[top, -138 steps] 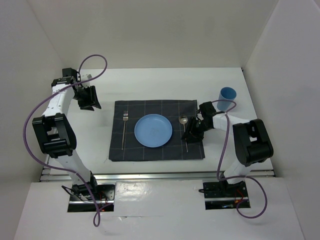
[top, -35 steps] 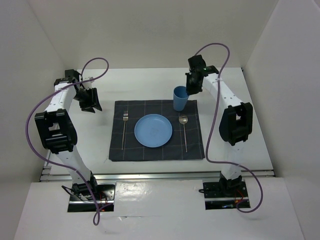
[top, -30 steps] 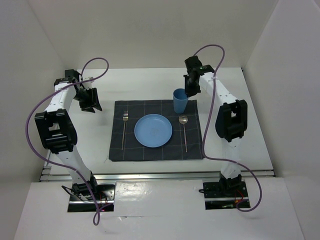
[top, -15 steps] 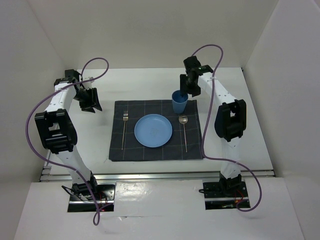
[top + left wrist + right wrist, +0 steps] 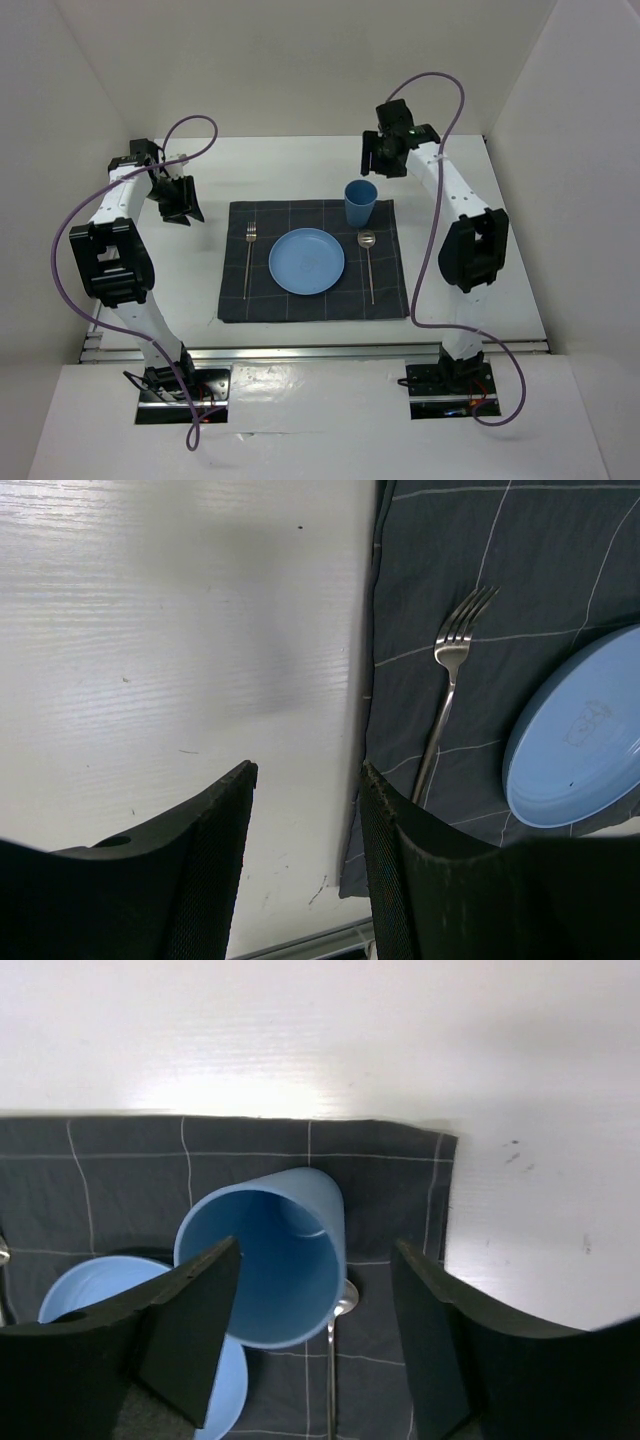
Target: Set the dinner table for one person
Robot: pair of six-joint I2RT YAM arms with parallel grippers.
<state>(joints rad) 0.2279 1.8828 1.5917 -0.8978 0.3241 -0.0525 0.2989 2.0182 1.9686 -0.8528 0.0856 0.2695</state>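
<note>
The white tabletop (image 5: pixel 300 165) fills the middle of the top view with an aluminium rail (image 5: pixel 320 350) along its near edge. At frame centre it carries a dark checked placemat (image 5: pixel 320 305) holding a blue plate (image 5: pixel 307 261), with a fork (image 5: pixel 248 258) to the plate's left and a spoon (image 5: pixel 371 265) to its right. Farther back, a blue cup (image 5: pixel 361 203) stands upright on the mat's upper-right corner, just beyond the spoon's bowl. Beyond that, the right tool (image 5: pixel 317 1260) hangs above the cup with its fingers spread and gripping nothing, while the left tool (image 5: pixel 306 780), in the upper left of the frame, hovers over bare tabletop beside the mat's corner, fingers likewise apart and empty.
</note>
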